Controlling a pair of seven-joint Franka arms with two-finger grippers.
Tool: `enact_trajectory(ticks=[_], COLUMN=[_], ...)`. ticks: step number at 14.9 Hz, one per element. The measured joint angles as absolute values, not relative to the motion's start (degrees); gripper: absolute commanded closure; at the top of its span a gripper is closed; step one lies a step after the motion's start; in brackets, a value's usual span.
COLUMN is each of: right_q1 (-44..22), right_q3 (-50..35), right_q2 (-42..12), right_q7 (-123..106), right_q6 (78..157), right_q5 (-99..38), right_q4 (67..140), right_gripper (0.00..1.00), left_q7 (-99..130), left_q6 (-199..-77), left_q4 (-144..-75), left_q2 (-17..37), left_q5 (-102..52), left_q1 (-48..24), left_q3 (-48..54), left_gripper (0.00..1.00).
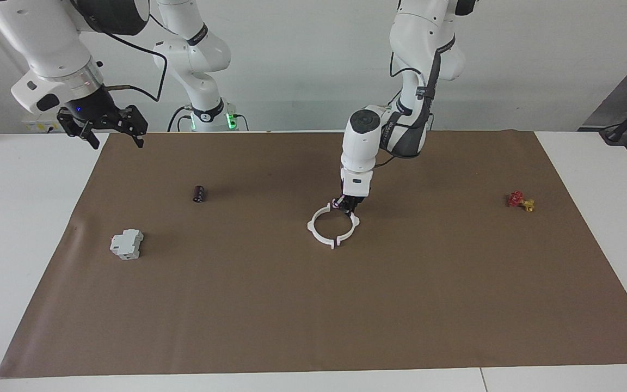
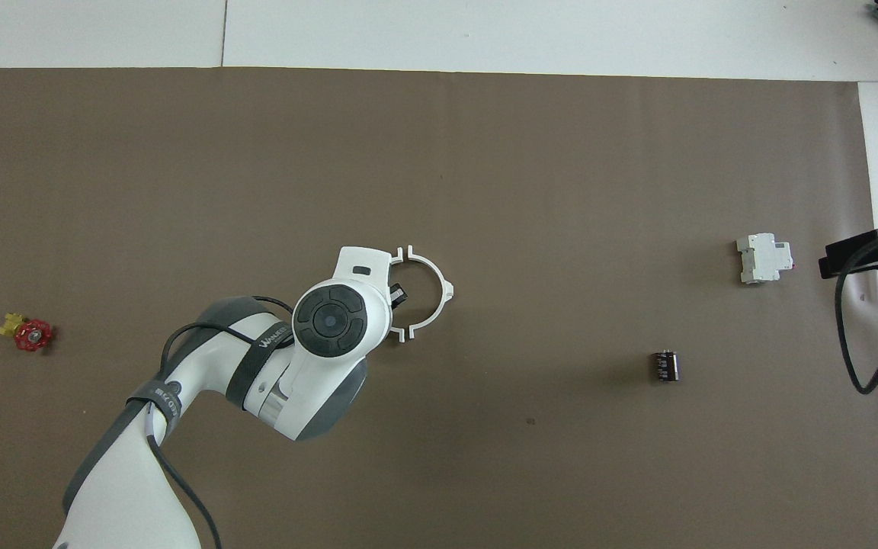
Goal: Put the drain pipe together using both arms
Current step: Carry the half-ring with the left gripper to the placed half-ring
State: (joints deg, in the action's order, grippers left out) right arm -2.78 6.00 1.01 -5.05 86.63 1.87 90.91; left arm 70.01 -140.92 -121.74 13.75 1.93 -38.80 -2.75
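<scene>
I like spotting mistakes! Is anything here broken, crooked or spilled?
Nothing stands out. The two white arcs lie flat on the brown mat, meeting as a ring, with the left gripper shut on one arc. The grey-white block, dark cylinder and red-and-yellow piece look fine. The right gripper waits, open.

We see a white ring [image 1: 333,229] on a plain brown mat [image 1: 313,305], a grey-white block [image 1: 126,244], a small dark cylinder [image 1: 198,193], a red-and-yellow valve [image 1: 520,201], and white arms [image 1: 370,136] with dark joint caps.
</scene>
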Motion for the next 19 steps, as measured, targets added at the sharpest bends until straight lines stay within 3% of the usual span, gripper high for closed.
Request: enact_trajectory(ticks=[19], right_q1=[-2.8], right_q3=[6.0], right_q2=[1.0], right_q7=[-5.0], right_q6=[86.6], right_q5=[1.9], right_q4=[90.9], right_gripper=[0.0], left_q7=[70.0], left_q6=[-141.9], left_q4=[-120.9], left_q2=[15.4], left_q5=[2.0], left_q1=[-38.8], left_q3=[-2.8], left_gripper=[1.0])
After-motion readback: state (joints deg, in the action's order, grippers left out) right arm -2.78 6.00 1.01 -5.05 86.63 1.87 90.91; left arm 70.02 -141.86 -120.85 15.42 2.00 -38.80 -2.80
